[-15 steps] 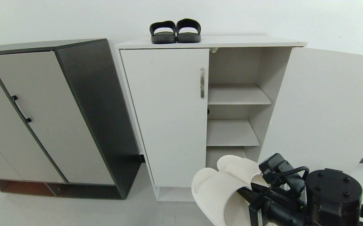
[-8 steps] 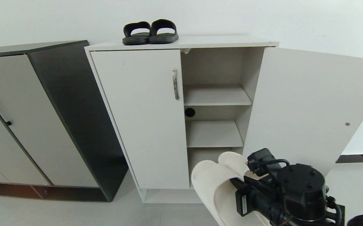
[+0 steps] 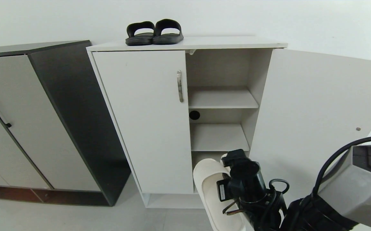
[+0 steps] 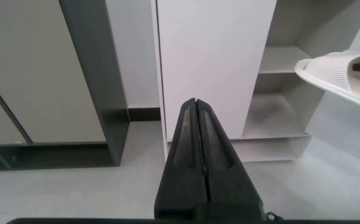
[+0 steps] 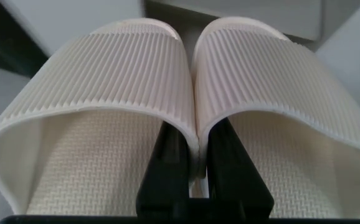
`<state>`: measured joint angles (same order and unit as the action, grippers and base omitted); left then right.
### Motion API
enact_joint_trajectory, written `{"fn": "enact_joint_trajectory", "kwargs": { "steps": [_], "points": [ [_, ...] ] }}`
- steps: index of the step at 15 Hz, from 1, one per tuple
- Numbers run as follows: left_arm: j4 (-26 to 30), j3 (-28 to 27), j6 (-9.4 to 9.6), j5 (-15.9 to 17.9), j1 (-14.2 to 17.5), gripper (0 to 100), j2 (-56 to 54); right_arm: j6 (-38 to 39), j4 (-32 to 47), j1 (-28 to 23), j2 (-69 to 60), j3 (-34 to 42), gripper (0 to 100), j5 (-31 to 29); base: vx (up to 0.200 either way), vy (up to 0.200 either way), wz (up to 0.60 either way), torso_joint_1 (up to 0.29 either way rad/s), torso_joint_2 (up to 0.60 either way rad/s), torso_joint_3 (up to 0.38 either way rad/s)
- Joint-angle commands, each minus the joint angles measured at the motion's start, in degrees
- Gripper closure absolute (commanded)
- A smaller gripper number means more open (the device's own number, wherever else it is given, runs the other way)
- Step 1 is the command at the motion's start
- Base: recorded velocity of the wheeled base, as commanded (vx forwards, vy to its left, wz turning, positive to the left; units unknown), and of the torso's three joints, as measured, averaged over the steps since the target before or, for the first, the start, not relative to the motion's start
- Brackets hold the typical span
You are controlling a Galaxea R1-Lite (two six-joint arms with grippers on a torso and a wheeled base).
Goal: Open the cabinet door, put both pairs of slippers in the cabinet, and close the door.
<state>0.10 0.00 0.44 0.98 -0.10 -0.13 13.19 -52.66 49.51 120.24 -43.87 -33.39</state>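
A pair of cream-white foam slippers [image 3: 208, 183] with finely ribbed upper straps and a zigzag-textured footbed hangs in the air before the open right half of a white laminate cabinet [image 3: 224, 41]. Their rounded toes point toward its lowest compartment; I cannot tell whether they cross the front edge. In the right wrist view the right gripper [image 5: 195, 152] has one black finger inside each slipper [image 5: 118, 74], and the fingers are clamped on the two adjoining inner walls, pressing the pair side by side. The right arm [image 3: 253, 192] reaches forward and low from the robot's right, its wrist tipped toward the opening. The left gripper [image 4: 195, 109] has its long, flat black fingers pressed together with nothing between them; it hovers above the pale grey floor [image 3: 76, 218], aimed at the cabinet's base, with the cream pair [image 4: 339, 68] off to one side. The cabinet's flat right door [image 3: 314, 112] stands swung wide, baring an upper shelf [image 3: 222, 98], a middle shelf [image 3: 219, 136] and a round dark hole [image 3: 194, 115] in the back panel between them. Its left door [image 3: 143, 118] is closed and carries a slim vertical metal handle [image 3: 179, 86]. On the cabinet's top, toward the left, a pair of matte black slide slippers [image 3: 155, 32] sits side by side, touching. Just beside the white unit stands a dark grey cabinet [image 3: 73, 112] with a pale door [image 3: 12, 122] and a thin black handle [image 3: 0, 114].
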Motion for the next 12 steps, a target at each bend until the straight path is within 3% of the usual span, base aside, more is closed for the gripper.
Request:
{"fn": "enact_joint_trajectory", "kwargs": {
  "steps": [1,9,12],
  "points": [
    [0.0,0.0,0.0,0.0,0.0,100,0.1,0.3,0.5,-0.5,2.4,-2.5,100,-0.2,0.0,0.0,0.0,0.0,0.0,0.0],
    [0.0,0.0,0.0,0.1,0.0,100,0.1,1.0,2.1,-1.3,6.3,-4.6,100,-0.5,0.0,0.0,0.0,0.001,0.0,-0.135],
    [0.0,0.0,0.0,0.1,0.0,100,0.1,1.4,1.3,-1.3,6.4,-6.8,100,-5.2,0.0,0.0,0.0,0.002,0.0,-0.198]
  ]
}}
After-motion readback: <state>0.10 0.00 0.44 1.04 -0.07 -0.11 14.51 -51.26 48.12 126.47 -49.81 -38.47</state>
